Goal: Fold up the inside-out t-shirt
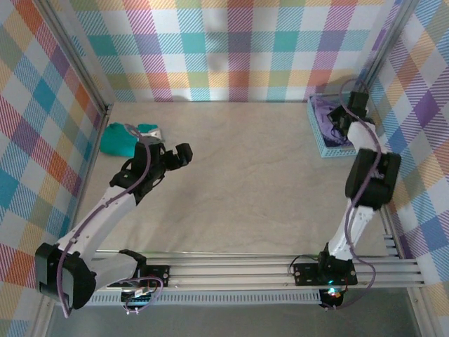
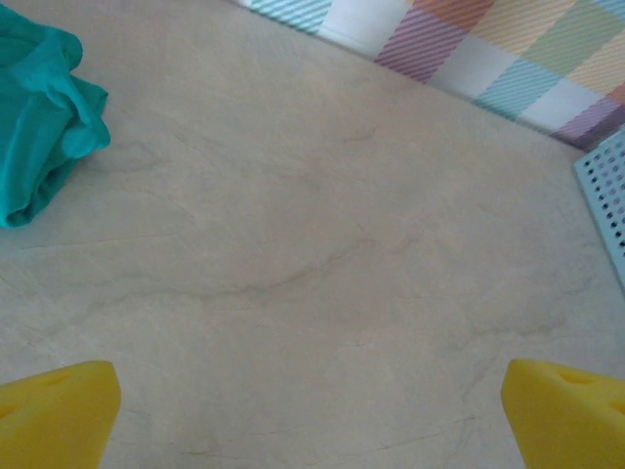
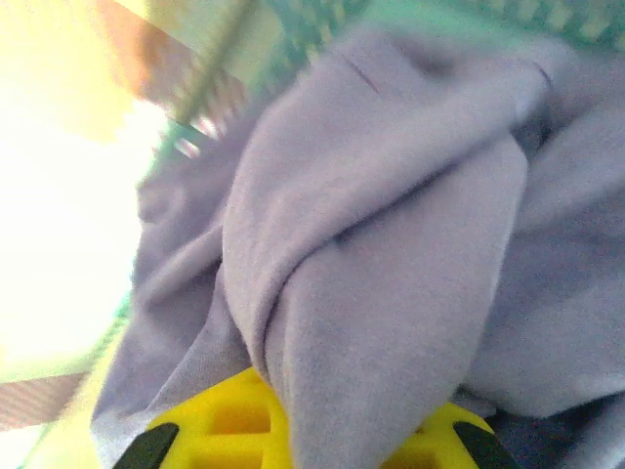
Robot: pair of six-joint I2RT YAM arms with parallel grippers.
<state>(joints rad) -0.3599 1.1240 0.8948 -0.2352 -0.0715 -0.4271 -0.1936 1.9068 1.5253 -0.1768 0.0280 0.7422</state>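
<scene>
- Target: inside-out t-shirt (image 3: 391,274), lavender, lying crumpled in the pale-blue mesh basket (image 1: 328,149) at the far right corner of the table (image 1: 245,182). It is not spread out, so I judge folding has not begun.
- right gripper (image 3: 322,435): lifting above the basket, jaws narrow, pinching a thick ridge of shirt fabric between its yellow fingers (image 3: 210,425).
- left gripper (image 2: 312,410): jaws wide, holding nothing. It hovers over bare table on the left side, near the teal garment (image 2: 39,127) and well apart from the basket.
- Judged step: getting the shirt out of the basket and onto open table.
- Risk 1: the pinch sits on a bunched fold, probably several layers. The lift may bring the shirt up as a lump, with no hem or shoulder presented for spreading.
- Risk 2: trailing cloth may drag on the basket wall. A light basket could tip or slide along with it.
- Risk 3: soft fabric could creep out of the pinch under the shirt's own weight. I cannot tell how deep the fold sits between the fingers.
- Risk 4: if the shirt is set down too far left, it may land on the teal garment and tangle with it.
- Note: the right wrist view is blurred, with glare at left. I cannot tell which part of the shirt is pinched.
</scene>
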